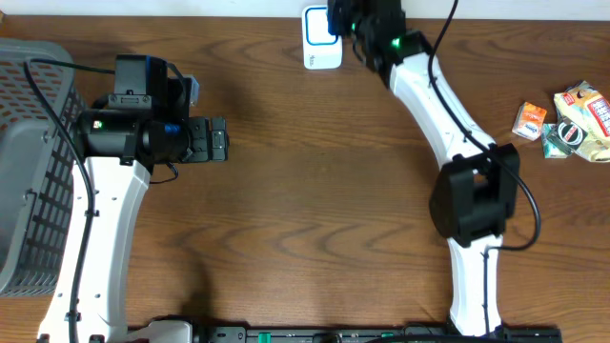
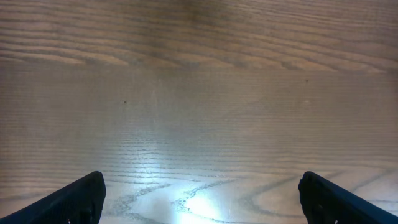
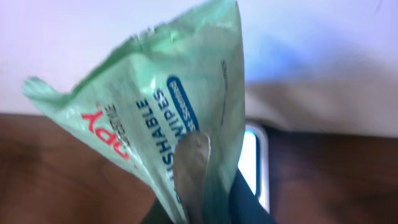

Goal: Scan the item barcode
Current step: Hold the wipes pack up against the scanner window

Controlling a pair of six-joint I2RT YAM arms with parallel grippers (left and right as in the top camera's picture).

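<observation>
Table (image 1: 305, 200) is shown as brown wood with wavy darker grain. Wipes packet (image 3: 155, 112) is coloured pale green, printed with dark blue and red lettering plus a blue oval label. Scanner (image 1: 322, 54), far centre, is white with a blue face. Basket (image 1: 29, 162), left, is grey mesh. Left arm (image 1: 100, 229) and right arm (image 1: 434, 100) are white with black joints. Orange box (image 1: 530, 120) is noted at right.

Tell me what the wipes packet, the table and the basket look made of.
The wipes packet: thin flexible plastic film, pale green, semi-gloss; it creases and has a crimped edge. The table: wood or wood-look laminate, dark brown, visible grain, slight glare. The basket: likely moulded plastic, matte grey; regular perforated wall.
</observation>
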